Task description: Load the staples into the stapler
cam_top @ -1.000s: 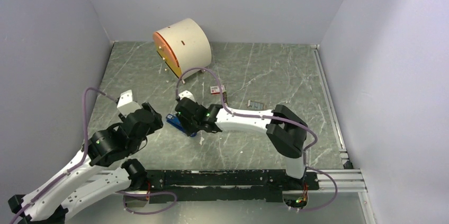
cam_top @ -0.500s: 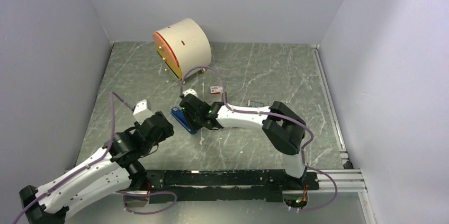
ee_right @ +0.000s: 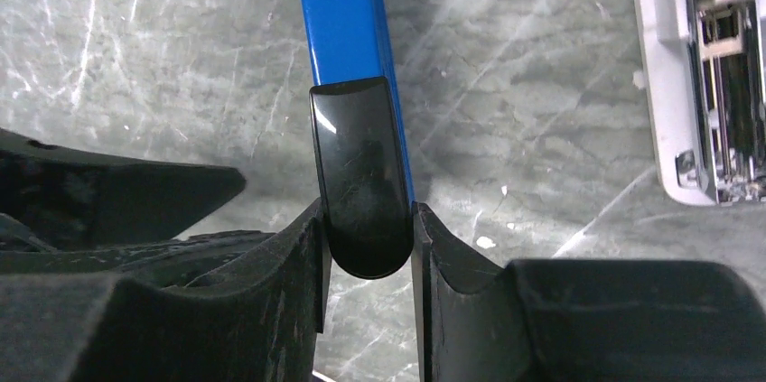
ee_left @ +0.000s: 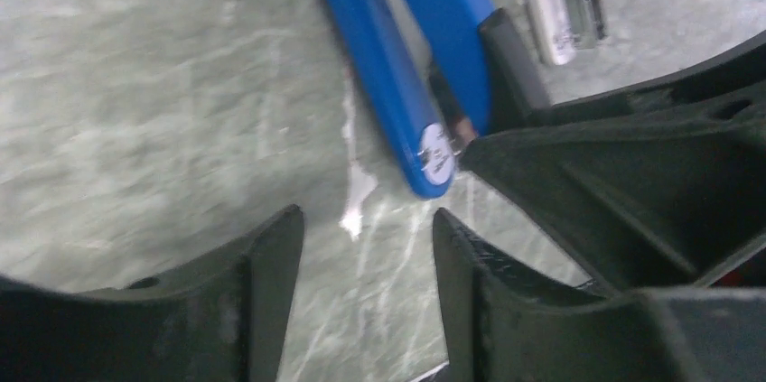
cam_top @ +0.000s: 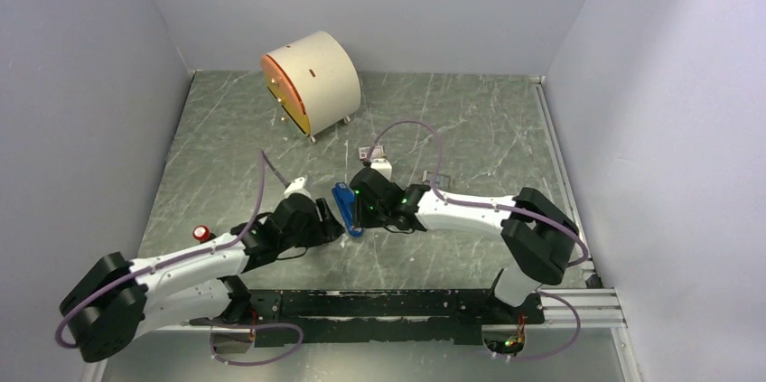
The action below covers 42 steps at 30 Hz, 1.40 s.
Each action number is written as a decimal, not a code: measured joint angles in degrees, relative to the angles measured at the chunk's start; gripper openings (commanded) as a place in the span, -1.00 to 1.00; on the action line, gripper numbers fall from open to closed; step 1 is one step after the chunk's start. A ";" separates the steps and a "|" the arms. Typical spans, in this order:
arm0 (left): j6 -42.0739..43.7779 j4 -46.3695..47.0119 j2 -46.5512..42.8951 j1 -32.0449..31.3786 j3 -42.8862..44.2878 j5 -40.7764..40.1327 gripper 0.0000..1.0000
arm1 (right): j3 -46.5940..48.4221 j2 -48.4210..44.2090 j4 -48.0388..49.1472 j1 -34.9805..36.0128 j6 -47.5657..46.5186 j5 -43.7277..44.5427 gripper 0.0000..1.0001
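stapler: I see it near the middle of the marbled table, between my two grippers; its blue arms part in a narrow V.
right gripper: clenched on the stapler's black end part, one finger on each side.
left gripper: jaws released, nothing between them; the stapler's rounded blue end lies just beyond the fingertips.
pale grey-and-chrome object: beside the stapler, not touching.
cream drum: at the back, well apart.
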 measured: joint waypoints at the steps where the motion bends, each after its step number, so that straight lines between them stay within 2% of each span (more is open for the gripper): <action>1: 0.37 2.60 1.53 0.00 0.00 1.25 0.02 | -0.76 -0.59 0.31 -0.09 1.03 -0.13 -0.74; 7: 2.19 14.88 6.78 0.02 -1.36 5.16 -0.12 | -4.37 -3.37 2.73 -1.31 5.49 -2.43 -0.74; 12: 2.51 19.54 9.53 0.02 -1.73 5.79 -0.27 | -6.86 -4.90 5.40 -2.80 7.56 -4.96 -0.78; 20: 2.49 23.12 13.77 0.02 -1.75 6.45 -0.39 | -8.74 -6.01 7.37 -4.24 8.55 -7.96 -0.82; 32: 2.49 25.31 15.72 0.09 -1.75 6.71 -0.78 | -9.27 -6.01 8.09 -4.76 8.15 -9.29 -0.87; 42: 3.39 23.52 16.33 0.31 -1.90 5.55 -0.86 | -6.62 -6.01 5.25 -5.03 4.83 -8.04 -0.88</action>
